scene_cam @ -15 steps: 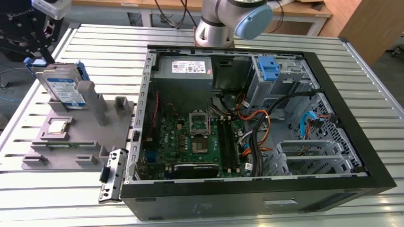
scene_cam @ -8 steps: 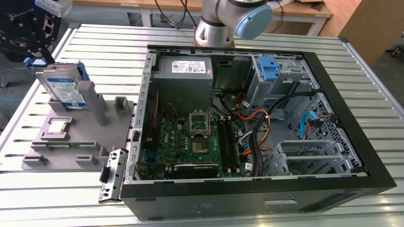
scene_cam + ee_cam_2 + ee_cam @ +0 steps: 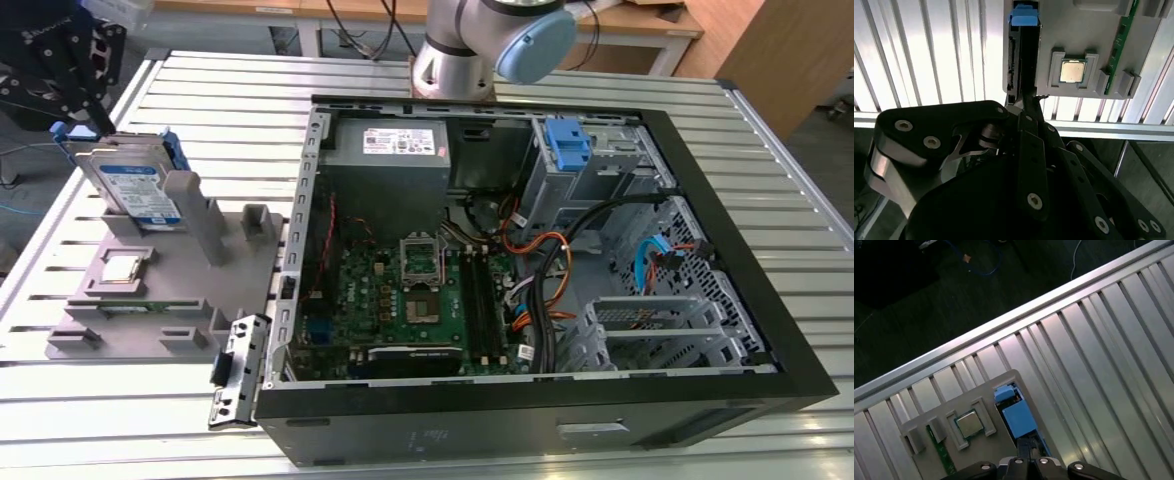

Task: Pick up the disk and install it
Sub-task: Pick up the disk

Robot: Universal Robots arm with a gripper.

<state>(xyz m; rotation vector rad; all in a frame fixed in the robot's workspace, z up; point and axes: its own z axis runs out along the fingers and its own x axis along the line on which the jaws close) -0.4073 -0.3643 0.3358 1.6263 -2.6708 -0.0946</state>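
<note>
One disk [image 3: 134, 188] stands upright on edge in a slot of the grey moulded fixture [image 3: 187, 292], near the table's [image 3: 801, 180] edge at the exterior view's left. I see the black hand [image 3: 83, 118] at the disk's upper end, close to its blue plastic carrier tab [image 3: 1024, 15]. The hand is shut, but I cannot tell whether it is clamped on anything. The fixture also holds a small square silver chip [image 3: 1073, 71] in a recess and a green circuit strip [image 3: 1119, 50]. Beside the fixture lies the open black computer case [image 3: 467, 430], with a tall blue bracket [image 3: 567, 145] inside. The table surface is ribbed aluminium.
</note>
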